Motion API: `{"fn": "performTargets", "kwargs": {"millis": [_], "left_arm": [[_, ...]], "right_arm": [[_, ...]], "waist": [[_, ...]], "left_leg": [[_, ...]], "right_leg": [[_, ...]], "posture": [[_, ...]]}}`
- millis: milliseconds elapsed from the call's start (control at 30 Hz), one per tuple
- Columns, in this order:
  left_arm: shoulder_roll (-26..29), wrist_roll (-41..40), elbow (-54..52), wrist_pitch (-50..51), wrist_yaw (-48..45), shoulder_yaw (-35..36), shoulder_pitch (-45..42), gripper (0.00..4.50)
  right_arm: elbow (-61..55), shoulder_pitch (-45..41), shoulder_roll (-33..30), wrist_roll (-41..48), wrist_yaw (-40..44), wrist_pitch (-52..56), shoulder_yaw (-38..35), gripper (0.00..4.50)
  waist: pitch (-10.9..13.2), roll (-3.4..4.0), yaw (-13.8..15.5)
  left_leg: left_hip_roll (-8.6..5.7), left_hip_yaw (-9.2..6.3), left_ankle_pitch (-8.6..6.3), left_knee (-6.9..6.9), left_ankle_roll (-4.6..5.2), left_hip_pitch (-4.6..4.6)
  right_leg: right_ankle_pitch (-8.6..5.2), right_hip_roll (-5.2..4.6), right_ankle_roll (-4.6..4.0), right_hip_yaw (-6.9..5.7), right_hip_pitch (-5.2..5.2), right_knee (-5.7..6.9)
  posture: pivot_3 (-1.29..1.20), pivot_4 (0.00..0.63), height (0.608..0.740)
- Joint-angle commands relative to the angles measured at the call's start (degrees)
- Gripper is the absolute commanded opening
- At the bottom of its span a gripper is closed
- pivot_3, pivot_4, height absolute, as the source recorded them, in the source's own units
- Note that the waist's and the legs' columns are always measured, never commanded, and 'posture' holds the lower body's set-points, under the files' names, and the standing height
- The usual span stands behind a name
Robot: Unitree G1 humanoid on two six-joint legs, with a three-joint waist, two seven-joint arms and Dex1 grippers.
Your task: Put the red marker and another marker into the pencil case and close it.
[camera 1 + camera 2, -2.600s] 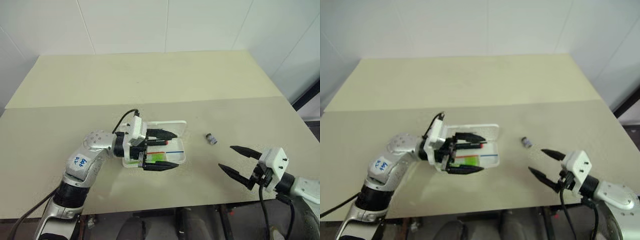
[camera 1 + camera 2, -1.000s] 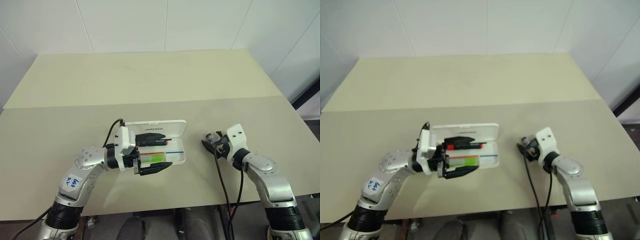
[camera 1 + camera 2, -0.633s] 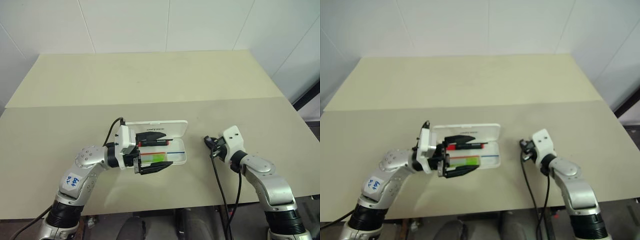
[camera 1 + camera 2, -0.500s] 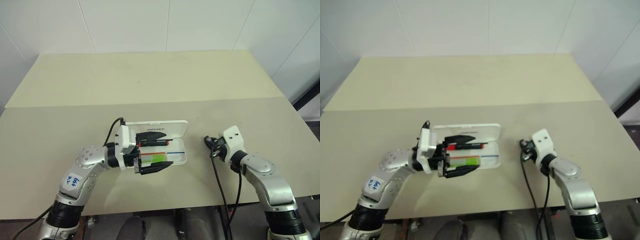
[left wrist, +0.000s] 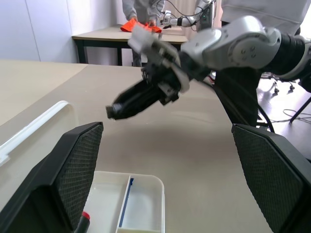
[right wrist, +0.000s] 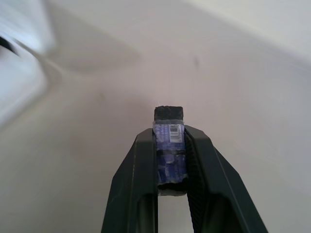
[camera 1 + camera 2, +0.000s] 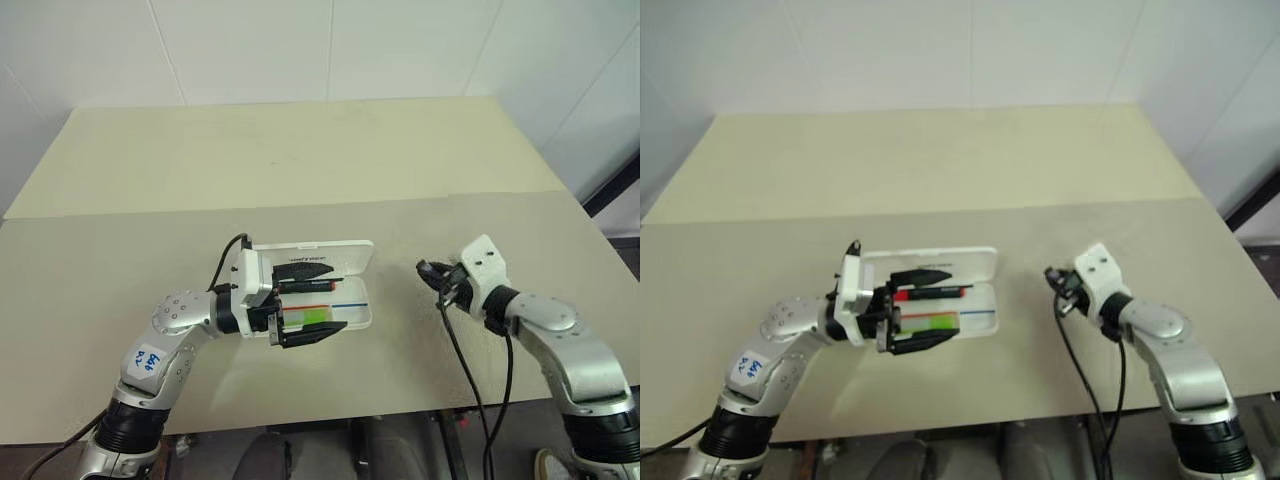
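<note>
Pinching a small blue-labelled dark cylinder (image 6: pixel 169 145) between its black fingers, the right gripper (image 7: pixel 432 274) hangs above the beige table (image 7: pixel 300 170), right of the open white hard-plastic pencil case (image 7: pixel 352 300). Inside lie the red-capped black marker (image 7: pixel 305 287) and light green highlighter (image 7: pixel 305 316), flanked by the left gripper's (image 7: pixel 312 302) wide-spread fingers.

Between your right gripper (image 7: pixel 428 270) and the open pencil case (image 7: pixel 352 300) lies bare table (image 7: pixel 400 320); the left gripper (image 7: pixel 318 303) straddles the case's other end.
</note>
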Motion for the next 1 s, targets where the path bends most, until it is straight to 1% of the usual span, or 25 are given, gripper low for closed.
{"fn": "performTargets", "kwargs": {"millis": [33, 133, 233, 333, 533, 733, 1000], "left_arm": [[0.06, -1.53, -0.38, -0.42, -0.86, 0.63, -1.02, 4.5], [0.8, -1.86, -0.19, -0.55, -1.77, 1.36, -0.77, 4.5], [2.89, -2.88, -0.37, -0.38, -2.56, 4.07, 0.33, 4.5], [4.56, -3.97, -0.89, -0.06, -3.18, 6.4, 2.02, 4.5], [7.78, -5.3, -0.72, -1.7, -5.88, 10.98, 5.47, 4.5], [10.63, -5.88, 2.43, -5.35, -11.91, 13.96, 6.94, 4.5], [13.1, -6.19, 3.5, -6.74, -13.33, 17.64, 9.21, 4.5]], "right_arm": [[-5.1, -1.14, -2.01, 3.63, 3.75, 0.51, -1.23, 0.39], [-7.66, -2.11, -3.5, 6.66, 6.73, 1.58, -0.62, 0.39], [-10.4, -3.12, -6.78, 8.8, 11.28, 2.79, 1.71, 0.39], [-10.97, -3.91, -7.65, 9.26, 12.24, 3.01, 3.04, 0.39], [-9.56, -7.51, -6.91, 8.79, 14.28, 1.87, 7.66, 0.39], [-5.67, -11.51, -5.45, 6.21, 17.28, -1.64, 13.69, 0.39], [1.71, -16.2, -2.72, 1.21, 21.1, -6.81, 20.98, 0.39]], "waist": [[0.0, 0.0, -0.01], [0.0, 0.0, 0.0], [0.01, 0.01, -0.05], [0.01, 0.02, -0.11], [0.02, 0.01, -0.05], [0.02, 0.01, -0.07], [0.03, 0.01, -0.09]], "left_leg": [[0.0, 0.0, 0.0, 0.0, 0.0, 0.01], [0.0, 0.0, 0.0, 0.0, 0.0, 0.0], [0.0, -0.02, 0.0, 0.0, 0.0, -0.01], [0.05, -0.03, -0.01, -0.02, 0.02, 0.01], [0.05, -0.04, -0.02, -0.02, 0.02, -0.02], [0.06, -0.03, -0.04, -0.04, 0.01, -0.05], [0.06, -0.01, -0.04, -0.05, 0.0, -0.33]], "right_leg": [[0.0, 0.0, 0.0, -0.01, 0.01, 0.0], [-0.01, 0.0, -0.01, 0.0, 0.0, -0.01], [-0.01, 0.0, -0.01, 0.03, -0.03, -0.02], [-0.02, 0.01, -0.04, -0.01, -0.04, -0.02], [-0.07, -0.02, -0.13, 0.01, -0.1, -0.06], [-0.08, -0.03, -0.15, 0.0, -0.21, -0.04], [-0.01, -0.06, -0.02, 0.02, -0.63, 0.15]], "posture": [[0.0, 0.15, 0.74], [0.0, 0.15, 0.74], [0.0, 0.15, 0.74], [0.0, 0.15, 0.74], [0.0, 0.15, 0.74], [0.0, 0.15, 0.74], [0.0, 0.15, 0.74]]}}
